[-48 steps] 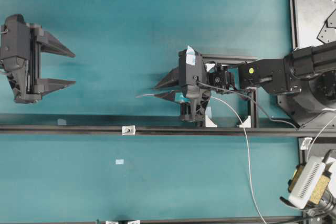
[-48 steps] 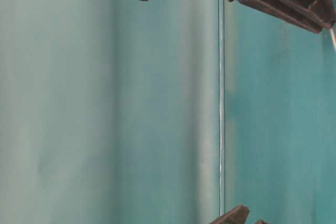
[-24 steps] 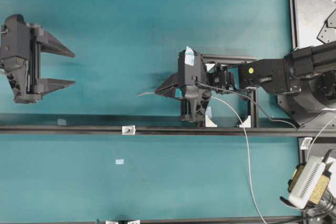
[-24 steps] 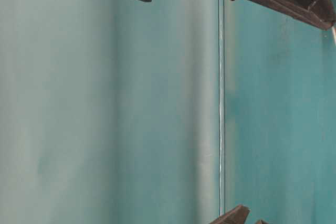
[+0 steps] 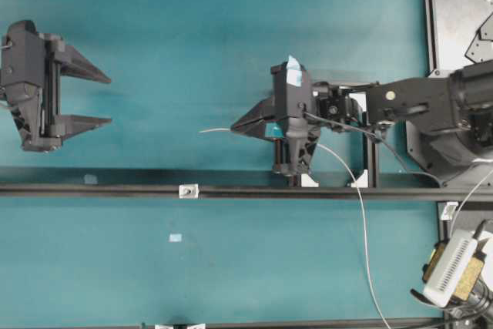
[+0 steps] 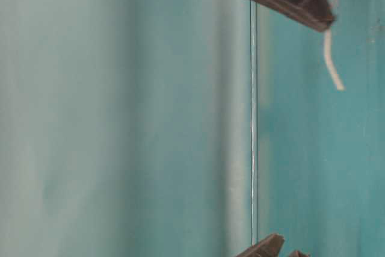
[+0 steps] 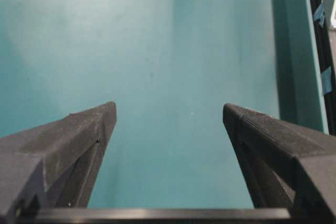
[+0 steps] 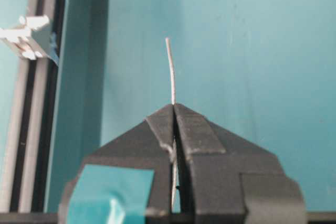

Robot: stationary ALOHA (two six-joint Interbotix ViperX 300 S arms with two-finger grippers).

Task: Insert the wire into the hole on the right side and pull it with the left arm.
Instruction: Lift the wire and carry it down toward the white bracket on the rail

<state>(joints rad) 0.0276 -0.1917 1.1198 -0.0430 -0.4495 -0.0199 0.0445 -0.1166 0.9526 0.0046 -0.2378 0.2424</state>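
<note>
Teal table [image 5: 192, 36] bare between grippers; right gripper [image 5: 236, 125] pinching wire [image 8: 170, 72], left gripper [image 5: 108, 100] spread.

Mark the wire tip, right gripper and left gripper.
wire [image 8: 167, 39], right wrist view, free tip.
right gripper [image 8: 174, 106], right wrist view, closed fingertips.
left gripper [image 5: 107, 100], overhead view, gap between fingertips.

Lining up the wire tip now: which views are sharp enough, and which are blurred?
Right wrist view: wire tip crisp, right claw shut on it. Overhead: wire thin but distinct. Table-level view: soft, hazy, wire blurred. Left wrist view: left claw open, table sheen up top.
</note>
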